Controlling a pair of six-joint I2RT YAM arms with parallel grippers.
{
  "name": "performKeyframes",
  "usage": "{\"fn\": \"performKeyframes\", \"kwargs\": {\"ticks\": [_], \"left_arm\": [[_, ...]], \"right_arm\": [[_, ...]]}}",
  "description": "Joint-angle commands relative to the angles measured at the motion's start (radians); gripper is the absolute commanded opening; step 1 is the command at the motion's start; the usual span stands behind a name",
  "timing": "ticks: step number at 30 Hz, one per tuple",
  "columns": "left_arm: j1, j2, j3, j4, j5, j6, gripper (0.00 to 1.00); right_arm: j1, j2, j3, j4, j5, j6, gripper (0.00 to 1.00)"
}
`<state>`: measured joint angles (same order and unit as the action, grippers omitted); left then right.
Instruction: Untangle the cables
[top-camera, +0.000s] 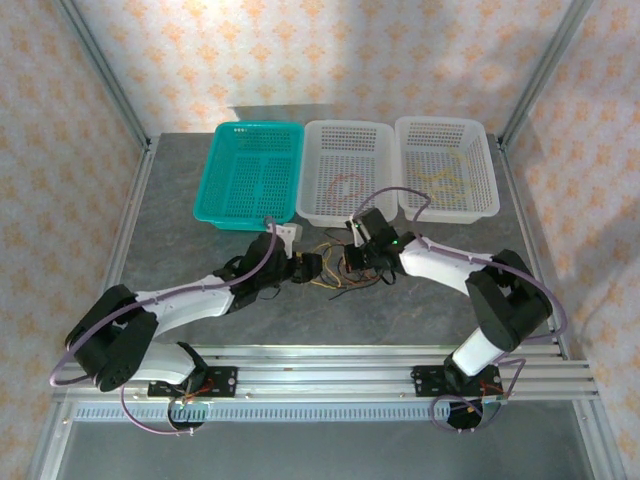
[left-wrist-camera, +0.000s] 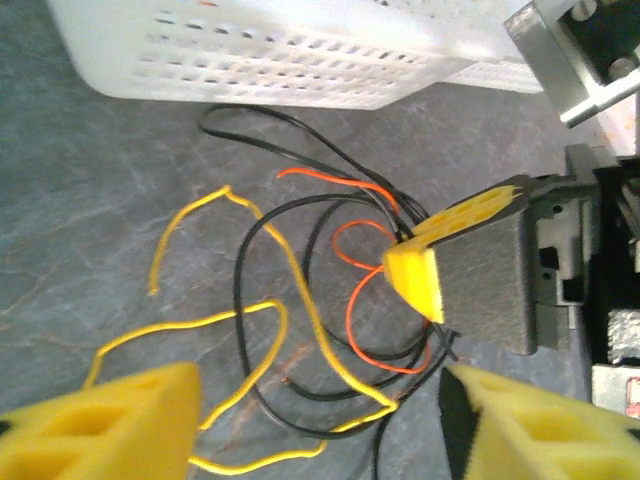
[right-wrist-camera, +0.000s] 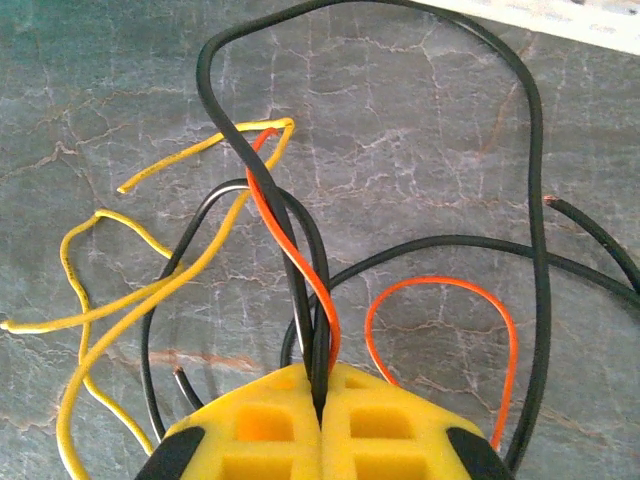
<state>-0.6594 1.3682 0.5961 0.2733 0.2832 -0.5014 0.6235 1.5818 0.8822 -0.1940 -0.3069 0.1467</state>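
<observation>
Grey table (top-camera: 410, 312): right jaws pinch tangled cables (right-wrist-camera: 293, 245).

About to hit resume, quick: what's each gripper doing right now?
Left gripper: open, holding nothing.
Right gripper: closed on the cables.

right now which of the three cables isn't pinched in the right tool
The yellow cable: it lies loose on the table left of the right tool, whose shut tips pinch the black cable and the orange-red cable.
</observation>
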Motion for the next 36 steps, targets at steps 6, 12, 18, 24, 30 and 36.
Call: {"fn": "performKeyframes", "kwargs": {"ticks": [6, 12, 18, 24, 30, 36], "left_arm": [[-0.002, 0.149, 0.194, -0.274, 0.043, 0.254, 0.75], [-0.002, 0.207, 0.275, -0.402, -0.003, 0.344, 0.65], [-0.002, 0.227, 0.280, -0.430, -0.067, 0.367, 0.52], [-0.002, 0.260, 0.292, -0.399, -0.016, 0.376, 0.53], [-0.002, 0.307, 0.327, -0.381, 0.005, 0.399, 0.52], [-0.002, 0.312, 0.351, -0.371, 0.007, 0.426, 0.42]], "right_arm": [[-0.044, -0.063, -0.043, -0.021, 0.009, -0.004, 0.00], [-0.056, -0.075, -0.053, -0.019, 0.005, -0.010, 0.00], [-0.057, -0.074, -0.054, -0.017, -0.004, -0.011, 0.00], [-0.057, -0.067, -0.054, -0.012, -0.015, -0.010, 0.00], [-0.057, -0.068, -0.052, -0.012, -0.021, -0.006, 0.00], [-0.057, -0.077, -0.055, -0.012, -0.022, -0.005, 0.00]]}}
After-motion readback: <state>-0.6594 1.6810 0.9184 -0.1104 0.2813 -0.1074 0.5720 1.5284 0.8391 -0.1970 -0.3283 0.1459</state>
